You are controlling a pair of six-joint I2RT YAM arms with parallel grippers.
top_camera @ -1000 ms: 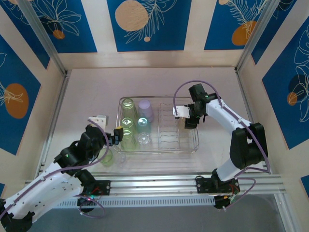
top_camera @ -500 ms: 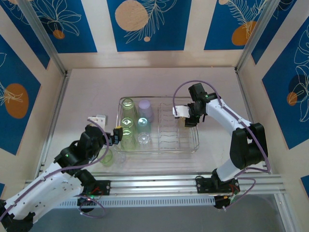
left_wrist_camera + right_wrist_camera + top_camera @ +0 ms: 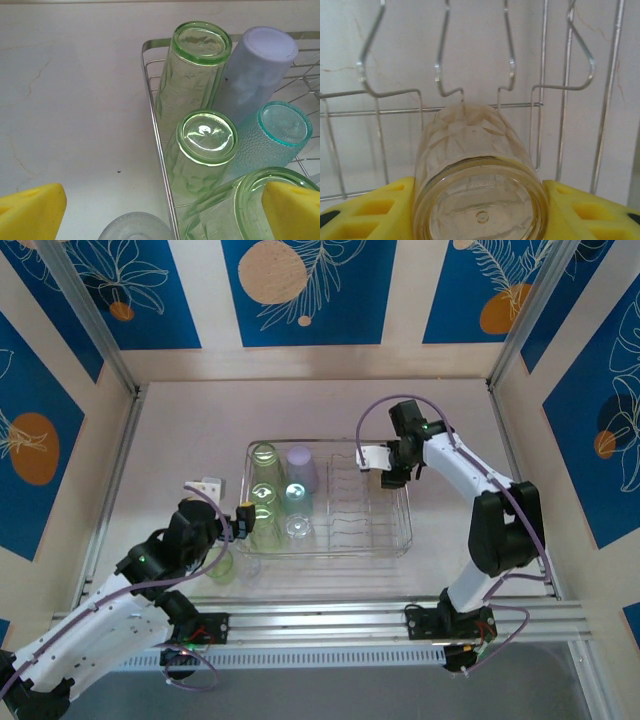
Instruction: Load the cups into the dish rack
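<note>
The wire dish rack (image 3: pixel 385 540) sits mid-table. Its left half holds upside-down cups: three green ones (image 3: pixel 264 495), a lilac one (image 3: pixel 302 468), a teal one (image 3: pixel 298 497) and a clear one (image 3: pixel 299 528). In the left wrist view the green cups (image 3: pixel 205 140), the lilac cup (image 3: pixel 260 65) and the teal cup (image 3: pixel 280 127) stand inside the rack's rim (image 3: pixel 155 135). My left gripper (image 3: pixel 238 530) (image 3: pixel 162 192) hangs open over the rack's left edge, holding nothing. My right gripper (image 3: pixel 388 475) (image 3: pixel 480 210) is shut on an amber cup (image 3: pixel 477 185), base toward the camera, over the tines (image 3: pixel 440 60).
A green cup (image 3: pixel 222 565) and a clear cup (image 3: pixel 247 566) (image 3: pixel 135 227) stand on the table just outside the rack's near-left corner, under my left arm. Walls enclose the table on three sides. The rack's right half has bare tines (image 3: pixel 355 505).
My right gripper has moved toward the far side of the rack with the amber cup, its jaws drawing in a little on it. The left arm has not moved.
</note>
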